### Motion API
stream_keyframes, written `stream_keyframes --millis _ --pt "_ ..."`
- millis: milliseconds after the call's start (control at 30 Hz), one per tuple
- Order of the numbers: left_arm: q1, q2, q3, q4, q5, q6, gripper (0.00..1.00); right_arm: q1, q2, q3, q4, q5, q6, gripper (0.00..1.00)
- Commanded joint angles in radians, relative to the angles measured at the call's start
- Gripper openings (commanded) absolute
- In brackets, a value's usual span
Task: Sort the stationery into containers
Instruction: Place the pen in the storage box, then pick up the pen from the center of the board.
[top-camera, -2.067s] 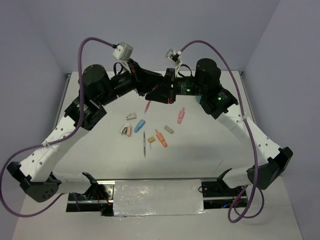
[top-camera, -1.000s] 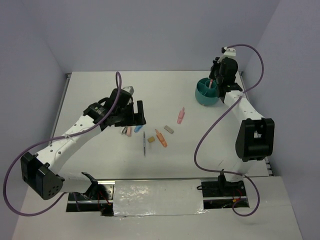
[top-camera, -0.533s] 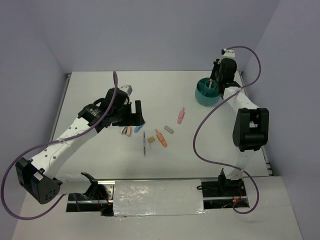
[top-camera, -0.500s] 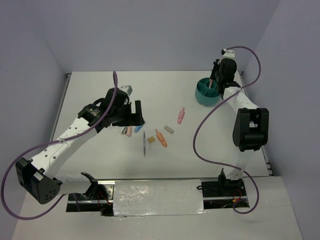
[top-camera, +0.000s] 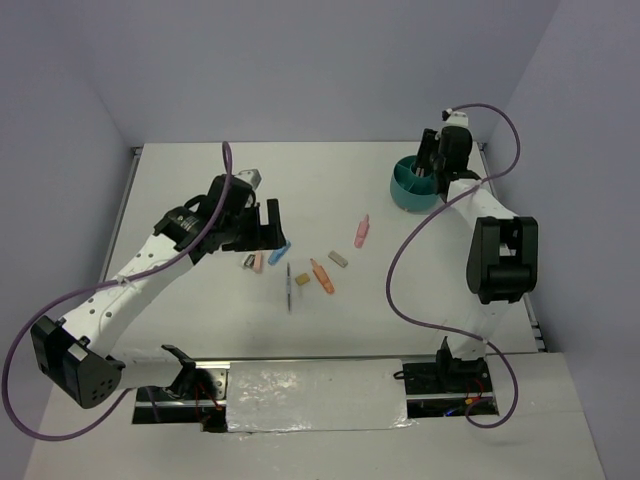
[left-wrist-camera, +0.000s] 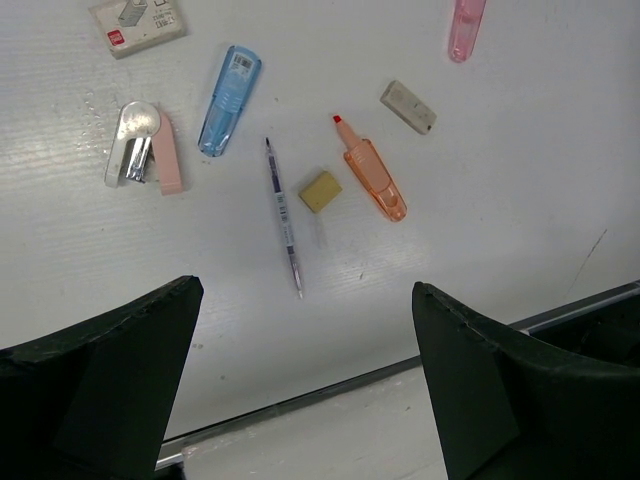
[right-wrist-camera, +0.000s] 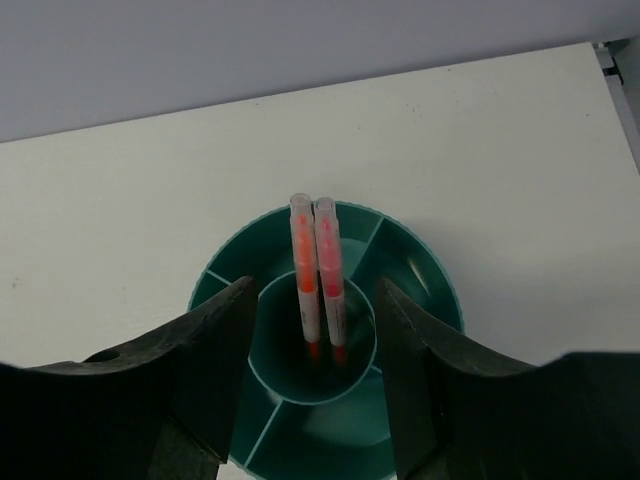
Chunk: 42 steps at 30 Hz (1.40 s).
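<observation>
In teal cup (right-wrist-camera: 425, 275) centre: two orange pens (right-wrist-camera: 304, 265); right gripper (right-wrist-camera: 313, 292) spread above.

Teal organiser cup (right-wrist-camera: 428, 272): two orange pens (right-wrist-camera: 303, 265) upright in centre; other stationery (left-wrist-camera: 376, 188) scattered flat.

Bright, even, diffuse light falls from above; the white table (top-camera: 330, 170) is evenly lit, and small things cast only faint, soft shadows. The overhead view is sharp, though detail is tiny. In both wrist views the near dark fingers (left-wrist-camera: 90, 390) are in fair focus, while the surface beyond is crisp in the left and a little soft in the right
</observation>
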Motion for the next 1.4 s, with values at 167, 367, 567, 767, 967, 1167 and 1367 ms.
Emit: stream_keyframes --millis 167,367,567,767,967,1167,1367 --pt "0.049 0.008 0.042 -0.074 -0.121 -0.049 0.99 0.050 -0.189 0.157 -0.181 -0.109 0.043 0.66" --pt "0.104 0.062 0.081 -0.152 -0.202 -0.127 0.99 0.321 -0.318 0.061 -0.416 -0.171 -0.002 0.48" --pt "0.115 0.052 0.102 -0.183 -0.253 -0.150 0.99 0.637 -0.360 -0.090 -0.535 -0.024 0.190 0.47" --pt "0.132 0.008 0.070 -0.209 -0.288 -0.172 0.99 0.888 -0.329 -0.153 -0.610 0.123 0.432 0.46" --pt "0.135 -0.058 0.015 -0.264 -0.310 -0.199 0.99 0.989 -0.256 -0.101 -0.659 0.116 0.471 0.42" --pt "0.149 -0.130 0.000 -0.296 -0.313 -0.195 0.99 1.093 -0.076 0.045 -0.788 0.225 0.603 0.42" --pt "0.149 -0.148 -0.019 -0.322 -0.277 -0.152 0.99 1.110 0.059 0.142 -0.849 0.261 0.637 0.40"
